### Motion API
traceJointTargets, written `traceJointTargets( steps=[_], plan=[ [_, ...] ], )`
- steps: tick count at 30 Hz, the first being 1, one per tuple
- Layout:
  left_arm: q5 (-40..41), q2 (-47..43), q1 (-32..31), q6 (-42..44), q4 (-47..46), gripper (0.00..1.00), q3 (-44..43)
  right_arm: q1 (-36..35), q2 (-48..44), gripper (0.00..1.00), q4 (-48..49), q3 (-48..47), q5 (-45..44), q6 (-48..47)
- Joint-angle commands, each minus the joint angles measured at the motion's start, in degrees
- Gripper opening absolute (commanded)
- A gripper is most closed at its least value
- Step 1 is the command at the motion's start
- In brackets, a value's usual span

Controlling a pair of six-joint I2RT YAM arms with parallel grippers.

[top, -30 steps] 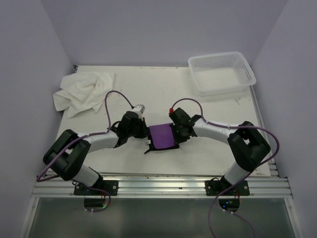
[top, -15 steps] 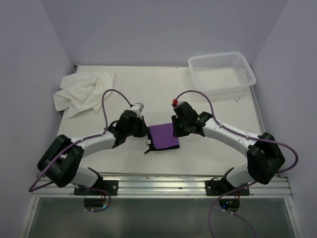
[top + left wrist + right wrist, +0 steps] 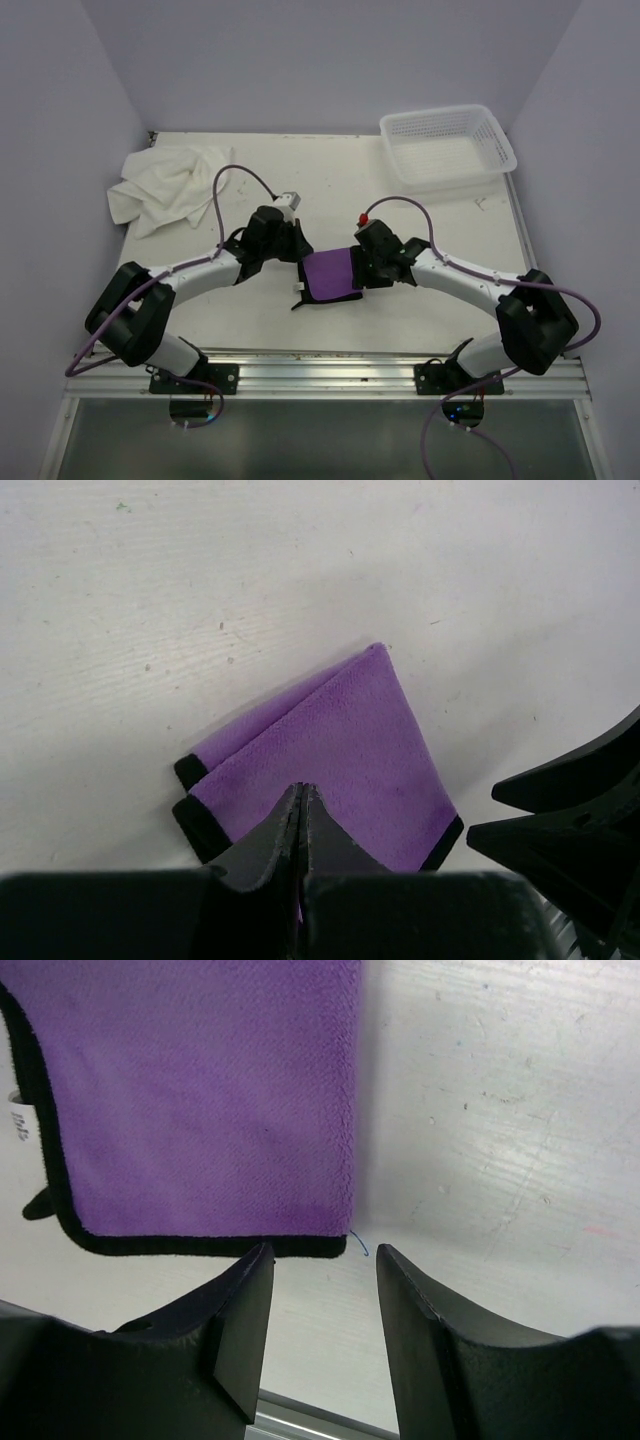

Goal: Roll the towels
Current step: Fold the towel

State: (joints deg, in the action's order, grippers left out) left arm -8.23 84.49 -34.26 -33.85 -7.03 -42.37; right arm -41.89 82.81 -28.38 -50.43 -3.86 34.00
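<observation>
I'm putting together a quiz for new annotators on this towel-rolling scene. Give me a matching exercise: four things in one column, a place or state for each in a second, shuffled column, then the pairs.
Things:
1. purple towel
2. white towel
3. basket
4. right gripper

Places or states:
A. crumpled, far left
B. jaws apart, nothing between them
C. folded flat, in the middle
D. far right corner

Pairs: 1-C; 2-A; 3-D; 4-B
</observation>
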Motion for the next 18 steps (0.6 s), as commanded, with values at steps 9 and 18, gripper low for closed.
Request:
traceJointTargets(
  steps=[9, 18],
  plan=[
    [-3.46, 8.84, -2.56, 0.36, -3.78, 0.01, -6.5, 0.14, -1.86, 0.48, 5.8, 4.73, -2.29, 5.73],
    [-1.53, 14.56, -2.56, 1.24, -6.33, 0.0, -5.18, 0.93, -1.24, 0.47, 5.27, 3.15, -2.12, 4.76]
  ],
)
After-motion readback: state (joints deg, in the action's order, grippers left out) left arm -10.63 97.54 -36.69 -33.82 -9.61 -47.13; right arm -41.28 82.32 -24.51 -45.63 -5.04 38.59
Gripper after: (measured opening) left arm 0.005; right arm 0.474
